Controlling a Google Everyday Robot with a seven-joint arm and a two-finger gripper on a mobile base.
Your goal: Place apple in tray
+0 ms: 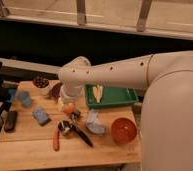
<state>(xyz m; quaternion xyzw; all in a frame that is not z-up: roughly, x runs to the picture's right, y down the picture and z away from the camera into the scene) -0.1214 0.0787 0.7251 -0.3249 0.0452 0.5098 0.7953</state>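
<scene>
The apple (68, 108), small and orange-yellow, is in the air at my gripper's fingers, left of the green tray (119, 97). My gripper (68, 100) hangs from the white arm (110, 75) straight above the apple, right at its top. The tray lies at the table's back right and holds a pale yellow item (97, 92). The gripper holds the apple.
An orange bowl (123, 130) sits front right. A purple bowl (54, 90) and a dark red bowl (41, 82) are behind the gripper. A carrot-like stick (56, 142), a black tool (81, 135), a pale cup (94, 123), blue items (40, 115) and a dark remote (11, 120) lie around.
</scene>
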